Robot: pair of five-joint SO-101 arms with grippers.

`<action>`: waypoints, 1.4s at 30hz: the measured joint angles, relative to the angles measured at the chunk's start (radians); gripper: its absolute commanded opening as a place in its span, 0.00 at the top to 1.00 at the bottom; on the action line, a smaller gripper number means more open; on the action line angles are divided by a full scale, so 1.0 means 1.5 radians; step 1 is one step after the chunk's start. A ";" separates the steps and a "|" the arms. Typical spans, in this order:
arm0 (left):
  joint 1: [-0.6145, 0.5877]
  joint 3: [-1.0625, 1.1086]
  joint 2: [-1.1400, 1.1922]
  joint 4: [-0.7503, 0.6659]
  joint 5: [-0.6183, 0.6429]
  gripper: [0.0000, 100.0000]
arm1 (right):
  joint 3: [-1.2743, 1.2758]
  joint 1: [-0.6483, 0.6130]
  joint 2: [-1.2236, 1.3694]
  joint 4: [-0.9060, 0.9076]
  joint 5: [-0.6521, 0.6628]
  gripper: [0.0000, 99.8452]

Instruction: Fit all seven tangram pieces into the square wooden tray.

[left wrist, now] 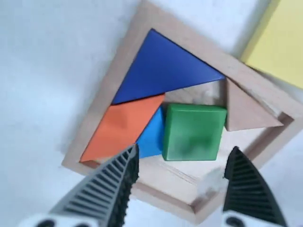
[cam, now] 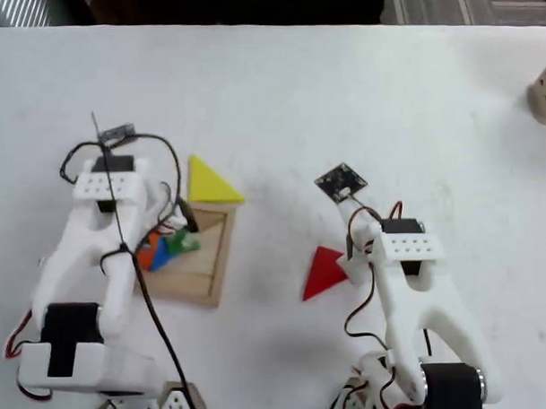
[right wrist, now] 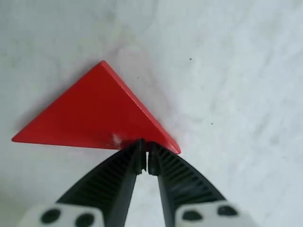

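Note:
The square wooden tray (cam: 210,253) (left wrist: 117,71) lies under my left arm. In it lie a dark blue triangle (left wrist: 163,66), an orange piece (left wrist: 120,127), a light blue piece (left wrist: 152,137), a green square (left wrist: 194,131) (cam: 178,244) and a wood-coloured triangle (left wrist: 244,111). My left gripper (left wrist: 184,151) (cam: 181,231) hangs open just above the green square, one finger on each side of it. A yellow triangle (cam: 210,181) (left wrist: 279,42) rests on the table against the tray's far rim. The red triangle (cam: 323,272) (right wrist: 97,111) lies flat right of the tray. My right gripper (right wrist: 146,155) (cam: 350,266) is shut, tips at the triangle's edge.
A small black board (cam: 340,184) is mounted on the wrist of the right arm. A perforated wooden object (cam: 544,92) stands at the far right edge. Black and red cables (cam: 122,237) loop over the left arm. Open table stretches across the back.

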 measured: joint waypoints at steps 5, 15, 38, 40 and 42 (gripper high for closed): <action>-0.029 -0.028 0.000 0.037 -0.071 0.98 | 0.000 0.000 0.000 0.000 0.000 0.98; -0.007 -0.029 -0.005 0.054 -0.140 0.98 | 0.000 0.000 0.000 0.000 0.000 0.98; 0.153 0.158 -0.153 -0.051 -0.140 0.98 | 0.000 0.000 0.000 0.000 0.000 0.98; 0.155 0.118 -0.077 -0.051 -0.140 0.98 | 0.000 0.000 0.000 0.000 0.000 0.98; 0.153 0.076 -0.001 -0.051 -0.140 0.98 | 0.000 0.000 0.000 0.000 0.000 0.98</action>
